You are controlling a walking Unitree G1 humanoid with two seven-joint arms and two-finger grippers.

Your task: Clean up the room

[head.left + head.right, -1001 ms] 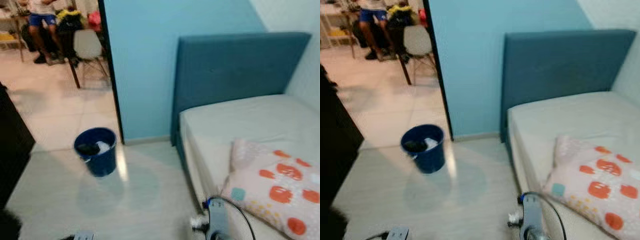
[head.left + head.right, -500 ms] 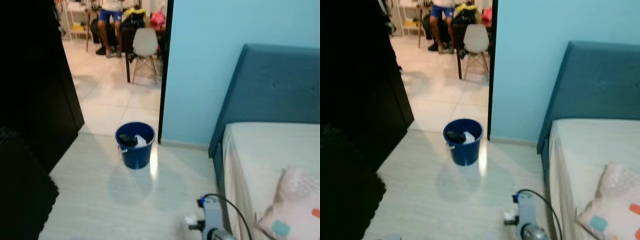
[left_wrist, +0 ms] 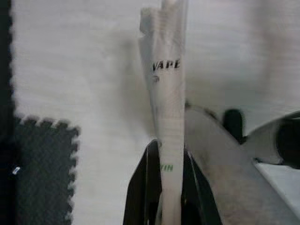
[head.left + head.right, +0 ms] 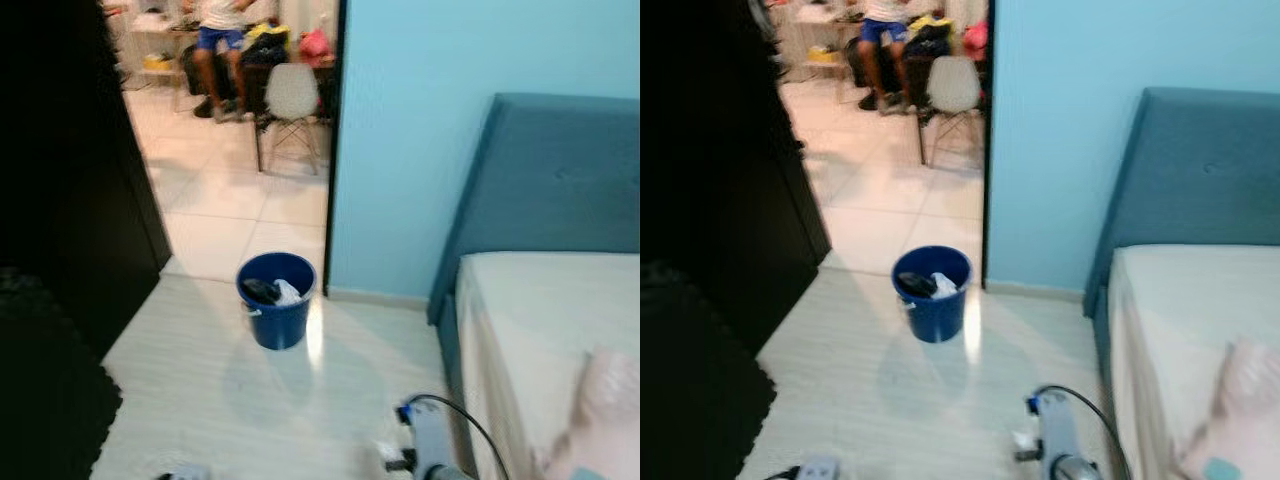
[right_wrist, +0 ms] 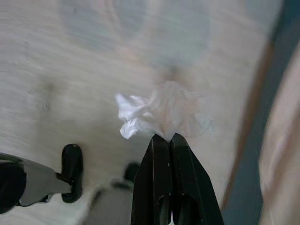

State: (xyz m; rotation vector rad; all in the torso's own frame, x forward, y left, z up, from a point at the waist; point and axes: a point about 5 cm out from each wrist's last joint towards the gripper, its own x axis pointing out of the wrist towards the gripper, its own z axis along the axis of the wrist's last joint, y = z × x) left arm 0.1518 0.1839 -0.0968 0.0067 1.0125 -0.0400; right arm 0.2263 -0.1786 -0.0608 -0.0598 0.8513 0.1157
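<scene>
The left gripper [image 3: 166, 187] has its two black fingers pressed against a flattened white paper wrapper [image 3: 168, 93], which stands up out of the pinch as a long narrow strip. The wrapper carries dark printed letters partway up, a small green mark near the fingers, and a torn, crumpled upper end. Beneath it lie the pale wood-grain floor [image 3: 70, 70] and the toothed edge of a dark foam mat [image 3: 37, 173]. The right gripper [image 5: 171, 161] has its fingers closed together on a crumpled white tissue [image 5: 161, 112]; the tissue bunches out past the fingertips in loose, thin, slightly translucent folds, held above the same pale floor. In the head views, a blue bucket [image 4: 277, 300] stands on the floor just beside the end of the light blue wall [image 4: 450, 100], at the doorway, with dark and white items already inside it. A bed [image 4: 540, 330] with a teal headboard [image 4: 550, 190] sits to the robot's right, a pale pillow [image 4: 605, 410] on it, blurred. Through the doorway, a white chair [image 4: 292, 100] and a person [image 4: 220, 40] are seen in the far room.
</scene>
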